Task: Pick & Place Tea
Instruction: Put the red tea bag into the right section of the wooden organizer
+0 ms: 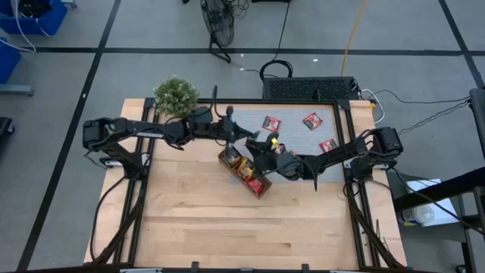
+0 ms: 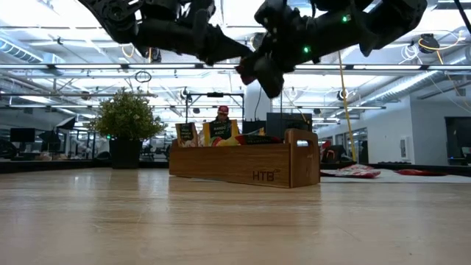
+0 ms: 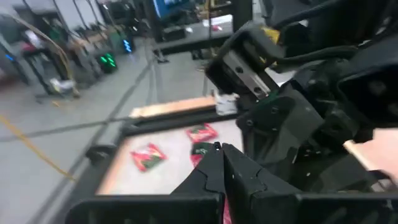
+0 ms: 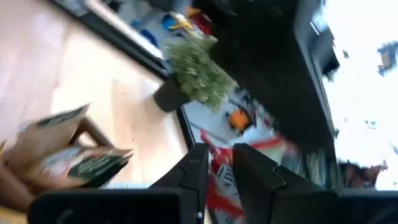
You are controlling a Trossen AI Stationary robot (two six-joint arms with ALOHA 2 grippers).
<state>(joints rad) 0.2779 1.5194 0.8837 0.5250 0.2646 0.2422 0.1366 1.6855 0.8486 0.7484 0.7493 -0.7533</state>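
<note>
Lying loose: three red sachets

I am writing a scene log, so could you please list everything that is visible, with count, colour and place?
loose tea sachets: three, red, on the grey mat at the table's far right
tea sachets in tray: several, red, orange and dark green, standing upright
wooden tray: one, brown, mid-table, marked HTB on its side
grey mat: one, far half of the table
potted plant: one, green in a dark pot, far left corner
wooden table: one, light wood
fan: one, dark, on the floor beyond the table
left hand: above the tray's far end, fingers shut
right hand: over the tray, holding a red sachet
</note>
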